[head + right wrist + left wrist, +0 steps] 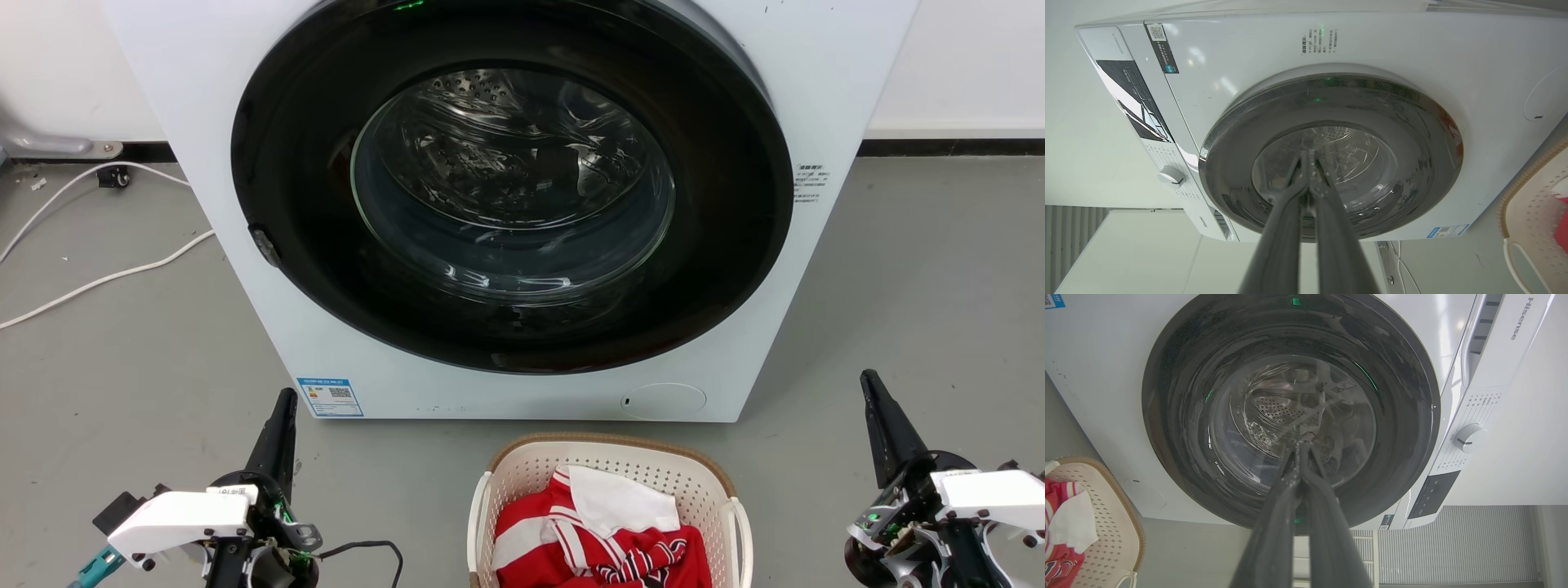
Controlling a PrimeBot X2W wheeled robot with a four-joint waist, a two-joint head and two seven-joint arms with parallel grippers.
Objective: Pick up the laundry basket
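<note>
You see the laundry basket (522, 472) on the floor (122, 367) before the washing machine (506, 392), holding red-and-white clothes (571, 547), between left gripper (284, 408) and right gripper (872, 392); both jaws clenched, empty.

The laundry basket (522, 474) between the two claws is cut by the bottom edge of the head view, so its near part is outside. Red-and-white clothes (596, 539) hide its floor. Beyond the left claw (286, 402) and the right claw (870, 390), the washing machine (506, 396) loses its top at the upper edge. The blue label (330, 397) just beside the left claw's tip has print too small to read. Both claws' bases are cut off below.
</note>
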